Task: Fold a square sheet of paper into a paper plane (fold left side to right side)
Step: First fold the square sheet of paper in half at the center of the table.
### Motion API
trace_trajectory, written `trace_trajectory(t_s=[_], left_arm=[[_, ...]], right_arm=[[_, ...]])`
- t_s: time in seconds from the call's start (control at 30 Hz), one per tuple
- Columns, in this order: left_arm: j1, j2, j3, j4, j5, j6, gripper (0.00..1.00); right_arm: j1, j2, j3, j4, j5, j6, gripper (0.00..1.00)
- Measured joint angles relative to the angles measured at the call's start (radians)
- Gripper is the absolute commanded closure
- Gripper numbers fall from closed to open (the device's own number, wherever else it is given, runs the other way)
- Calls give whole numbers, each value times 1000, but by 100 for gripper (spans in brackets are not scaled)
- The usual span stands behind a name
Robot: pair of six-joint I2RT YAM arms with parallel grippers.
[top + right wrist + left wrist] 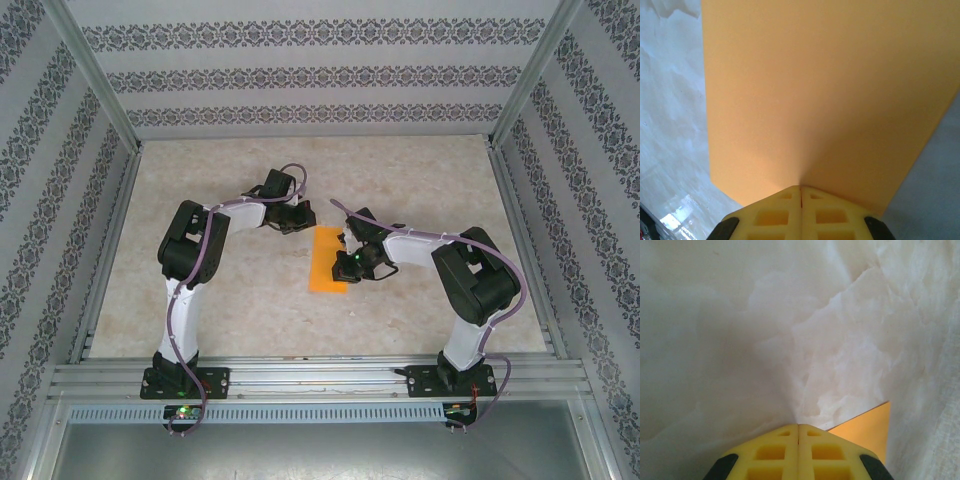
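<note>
Here's the sheet of paper (325,270), bright orange, lying flat on the pale marbled worktop (420,190) right between the two arms, and from above it reads as a narrow upright strip rather than a full square.

The left arm (190,250) reaches in from its side, and the left jaws sit just off the strip's far left corner, close but apart from it. On the left wrist camera the yellow fingertips (785,440) are pressed flat together with nothing between them, while one orange corner (867,432) pokes in at the lower right over the worktop (740,340).

The right arm (470,270) is bent in low, and the right jaws are over the strip's right edge, about halfway along. On the right wrist camera the orange sheet (815,90) spreads wide and smooth, with a strip of worktop (670,100) down the left. The yellow fingertips (785,205) are closed to a thin seam, and their point meets the paper, where a soft shadow fans out. Whether a layer is nipped in that seam, I can't tell.
</note>
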Motion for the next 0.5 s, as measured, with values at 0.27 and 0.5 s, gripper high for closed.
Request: trace_trajectory(t_s=[0.27, 0.5], left_arm=[[2, -21, -31, 30, -35, 2, 100], [50, -204, -201, 48, -145, 12, 100]], right_arm=[[-6, -4, -8, 13, -11, 2, 100], [-6, -5, -8, 15, -11, 4, 100]])
